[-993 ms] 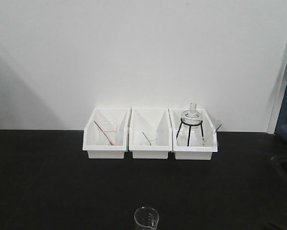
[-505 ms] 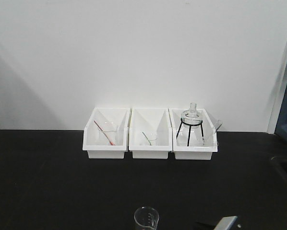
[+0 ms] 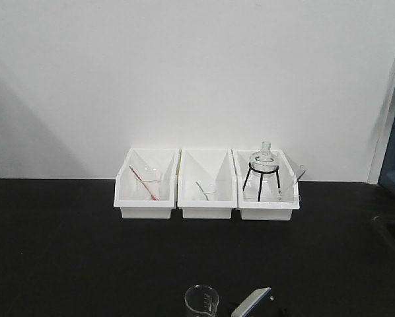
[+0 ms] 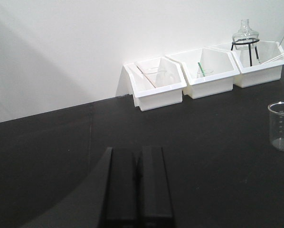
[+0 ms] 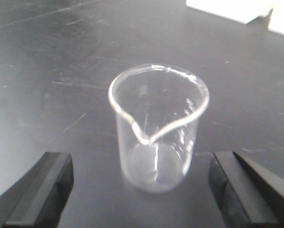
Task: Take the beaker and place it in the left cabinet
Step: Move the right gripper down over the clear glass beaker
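right hand [image 5: 140,187] spread wide astride the upright beaker [image 5: 158,128], not touching; left hand [image 4: 137,159] pressed together.

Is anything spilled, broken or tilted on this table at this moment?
Nothing stands out. The beaker stands upright and intact on the black table, by the open right gripper; the three white bins sit in a neat row.

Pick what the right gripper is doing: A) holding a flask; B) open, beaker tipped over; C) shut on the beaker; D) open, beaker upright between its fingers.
D: the right wrist view shows the beaker standing on the table between the spread fingers of the right gripper, touching neither.
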Available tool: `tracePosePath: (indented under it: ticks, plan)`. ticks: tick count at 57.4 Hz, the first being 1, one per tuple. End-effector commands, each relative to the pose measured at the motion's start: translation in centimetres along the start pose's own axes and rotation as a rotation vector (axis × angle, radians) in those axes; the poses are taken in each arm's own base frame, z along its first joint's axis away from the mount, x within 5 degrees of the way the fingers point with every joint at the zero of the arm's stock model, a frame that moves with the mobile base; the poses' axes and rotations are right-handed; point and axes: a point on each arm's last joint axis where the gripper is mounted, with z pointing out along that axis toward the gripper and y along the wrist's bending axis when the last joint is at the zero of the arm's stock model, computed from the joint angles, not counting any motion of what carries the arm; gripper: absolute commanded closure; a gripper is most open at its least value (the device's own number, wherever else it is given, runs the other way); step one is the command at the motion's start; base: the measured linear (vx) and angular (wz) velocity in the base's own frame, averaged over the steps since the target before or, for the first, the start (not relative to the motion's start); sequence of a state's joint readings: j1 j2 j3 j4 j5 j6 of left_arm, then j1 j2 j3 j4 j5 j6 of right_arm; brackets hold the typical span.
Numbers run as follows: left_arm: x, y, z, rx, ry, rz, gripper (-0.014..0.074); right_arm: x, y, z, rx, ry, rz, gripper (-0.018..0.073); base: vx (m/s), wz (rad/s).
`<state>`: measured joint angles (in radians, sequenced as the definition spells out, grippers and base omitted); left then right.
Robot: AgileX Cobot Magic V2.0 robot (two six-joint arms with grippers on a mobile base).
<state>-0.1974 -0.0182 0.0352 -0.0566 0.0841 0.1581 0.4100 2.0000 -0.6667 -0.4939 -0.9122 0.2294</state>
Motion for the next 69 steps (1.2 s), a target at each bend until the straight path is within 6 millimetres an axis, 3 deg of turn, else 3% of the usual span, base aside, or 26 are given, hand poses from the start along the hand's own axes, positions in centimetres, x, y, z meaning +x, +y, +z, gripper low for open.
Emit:
tracePosePath:
  ticks: [1, 29, 36, 52, 60, 69]
  plan:
    - [-1.7, 0.2, -0.3, -0.011, -0.12, -0.007, 0.0603, -2.7, -0.6, 1.0, -0.001, -0.156, 0.0, -0.0071, 0.0, 0.0]
    - [-1.7, 0.2, -0.3, -0.011, -0.12, -0.007, 0.0603, -3.3, -2.0, 5.4, -0.051, -0.199, 0.048, -0.003, 0.0, 0.0]
    - [-1.7, 0.2, -0.3, -0.011, -0.12, -0.007, 0.0603, -3.0, -1.8, 5.5, -0.072, -0.177, 0.026, 0.0023, 0.0, 0.0]
    - [-1.7, 0.2, -0.3, -0.011, -0.12, -0.007, 0.0603, -3.5, -1.7, 5.3, -0.079, -0.177, 0.013, 0.0237, 0.0, 0.0]
    - [-1.7, 0.2, -0.3, -0.011, -0.12, -0.007, 0.0603, -4.8, -1.6, 4.7, -0.074, -0.176, 0.011, 0.0304, 0.0, 0.0]
    - [-1.7, 0.2, -0.3, -0.011, -0.12, -0.007, 0.0603, -7.4, -1.7, 3.4, -0.029, -0.164, -0.001, 0.0313, 0.0, 0.0]
